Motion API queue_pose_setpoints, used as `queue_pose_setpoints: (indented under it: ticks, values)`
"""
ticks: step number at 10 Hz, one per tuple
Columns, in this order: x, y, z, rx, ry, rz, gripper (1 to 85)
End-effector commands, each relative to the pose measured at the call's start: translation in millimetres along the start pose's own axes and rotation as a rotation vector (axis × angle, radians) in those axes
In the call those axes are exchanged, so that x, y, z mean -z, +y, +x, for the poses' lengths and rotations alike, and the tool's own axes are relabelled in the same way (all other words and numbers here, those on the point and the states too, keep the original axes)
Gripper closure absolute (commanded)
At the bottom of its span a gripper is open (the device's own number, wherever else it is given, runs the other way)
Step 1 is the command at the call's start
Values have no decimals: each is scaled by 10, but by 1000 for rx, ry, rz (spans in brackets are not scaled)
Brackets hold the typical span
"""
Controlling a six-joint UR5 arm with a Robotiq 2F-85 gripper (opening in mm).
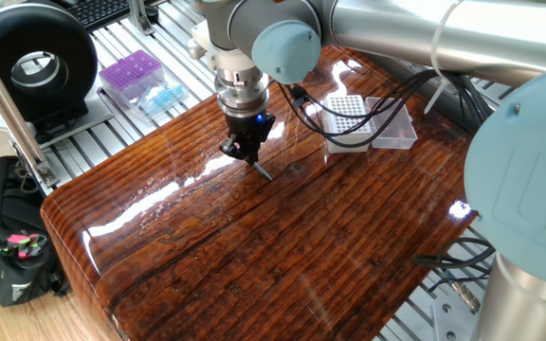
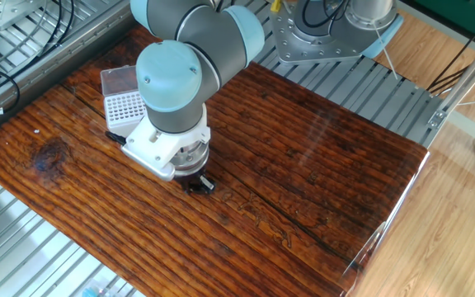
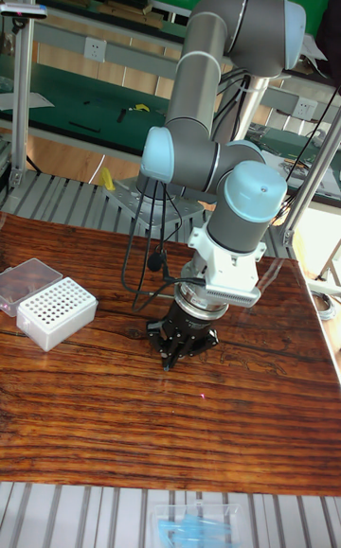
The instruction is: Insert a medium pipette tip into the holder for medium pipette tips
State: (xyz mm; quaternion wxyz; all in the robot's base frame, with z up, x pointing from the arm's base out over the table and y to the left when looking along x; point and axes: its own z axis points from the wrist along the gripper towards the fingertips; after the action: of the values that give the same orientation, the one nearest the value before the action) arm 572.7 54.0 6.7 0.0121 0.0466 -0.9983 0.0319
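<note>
1. The tabletop [image 1: 282,246] under me is dark wood, glossy and streaked with glare.
2. My holder [image 1: 344,118] looks white matt plastic, its lid [image 1: 393,128] clear.
3. My jaws look black, matt.

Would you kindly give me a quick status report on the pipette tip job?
Gripper shut on medium pipette tip, low over the table. Holder apart, lid open. Nothing between them.

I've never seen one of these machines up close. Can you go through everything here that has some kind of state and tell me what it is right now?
gripper: shut on the medium pipette tip, low over the table.
medium pipette tip: held, slanting down from the fingers.
holder for medium pipette tips: standing on the table, grid top uncovered.
clear lid: swung open, lying beside the holder.
purple tip box: off the table, untouched.
</note>
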Motion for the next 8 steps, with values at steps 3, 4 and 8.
queue_pose_setpoints:
  ticks: [3, 4, 8]
  values:
    - [9, 1, -45, -1, -13, -8, 670]
    - [9, -19, -66, -1, -20, -1, 670]
    - [9, 1, -82, -10, -26, -10, 657]
